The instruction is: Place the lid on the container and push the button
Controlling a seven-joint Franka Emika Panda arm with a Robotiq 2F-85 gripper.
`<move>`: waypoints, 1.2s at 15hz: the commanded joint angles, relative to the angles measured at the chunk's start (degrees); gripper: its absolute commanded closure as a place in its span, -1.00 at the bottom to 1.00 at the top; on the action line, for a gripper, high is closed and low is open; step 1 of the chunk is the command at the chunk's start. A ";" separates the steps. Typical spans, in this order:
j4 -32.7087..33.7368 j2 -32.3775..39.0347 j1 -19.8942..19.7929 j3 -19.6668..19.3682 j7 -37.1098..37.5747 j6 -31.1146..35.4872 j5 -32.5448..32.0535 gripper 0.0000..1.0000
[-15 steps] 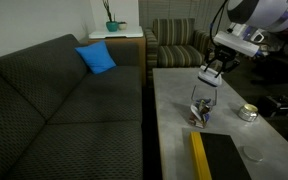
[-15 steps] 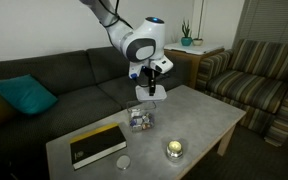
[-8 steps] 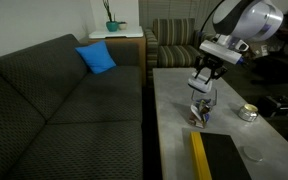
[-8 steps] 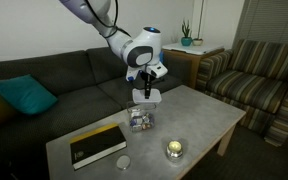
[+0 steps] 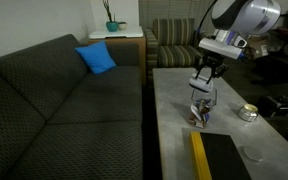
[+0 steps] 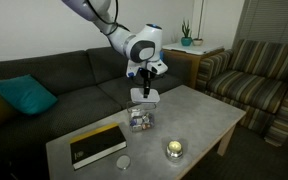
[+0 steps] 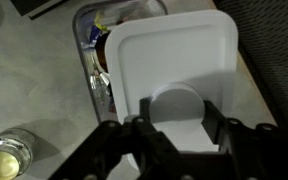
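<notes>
i've eased the lid [image 7: 174, 70] down and across a little; my fingers [image 7: 212, 122] clamp its knob. it hangs just above the container [image 6: 139, 120] on the table [image 6: 199, 115], slightly offset, not seated yet.

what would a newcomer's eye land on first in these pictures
The gripper holds the white lid above the clear container on the grey table. Next comes the bright blue cushion on the dark sofa, then the black book on the table.
</notes>
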 commanded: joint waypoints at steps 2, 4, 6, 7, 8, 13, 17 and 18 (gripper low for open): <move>2.46 0.81 0.46 -0.13 0.34 -4.09 -1.37 0.42; 2.18 0.78 0.60 0.25 0.01 -4.94 -1.36 0.42; 0.92 -0.06 1.02 0.08 0.01 -4.95 -1.22 0.42; 0.53 -0.27 1.34 -0.12 0.14 -4.71 -1.32 0.42; 0.25 -0.44 1.53 -0.26 0.07 -4.66 -1.44 0.42; -1.60 -0.93 1.68 -0.89 0.55 -3.89 -1.97 0.42; -3.55 -1.68 1.54 -1.50 0.89 -3.25 -1.74 0.42; -3.81 -1.73 1.49 -1.64 0.84 -3.11 -1.70 0.42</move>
